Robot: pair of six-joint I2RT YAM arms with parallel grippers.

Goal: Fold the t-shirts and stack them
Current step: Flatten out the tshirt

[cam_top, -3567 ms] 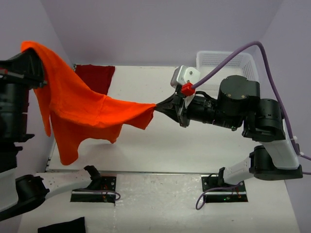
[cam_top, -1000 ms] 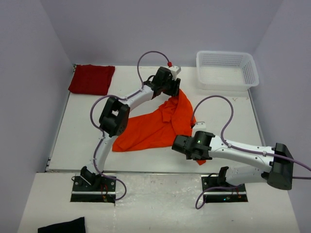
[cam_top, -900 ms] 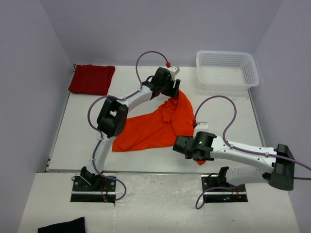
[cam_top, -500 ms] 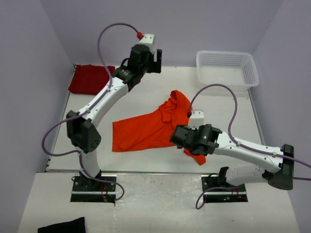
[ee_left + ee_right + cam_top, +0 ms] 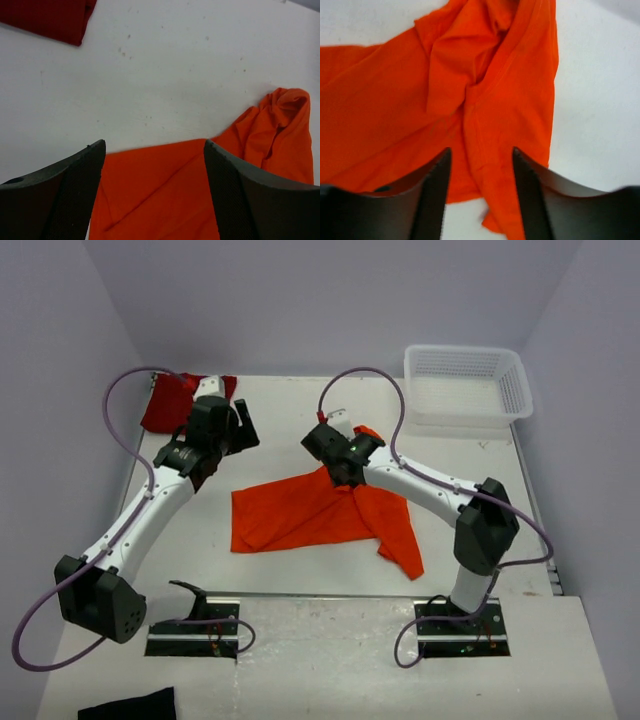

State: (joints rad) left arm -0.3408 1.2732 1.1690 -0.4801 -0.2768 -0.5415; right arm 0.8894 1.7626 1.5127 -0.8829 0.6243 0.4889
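Orange t-shirt [image 5: 290, 515] was lying mostly flat in the middle of the table [image 5: 300, 410]. Its long axis ran left to right, with the bunched-up end pointing off toward the far right, basket [image 5: 460, 418] side. One flap trailed toward the near right. The dark red t-shirt [image 5: 165, 405] sat folded in the far left corner. Left pincer [image 5: 154, 147] hung over the orange one's far edge, fingers apart, nothing in them. Right pincer [image 5: 481, 152] was over the crumpled part, fingers also apart, not clamped on the cloth.
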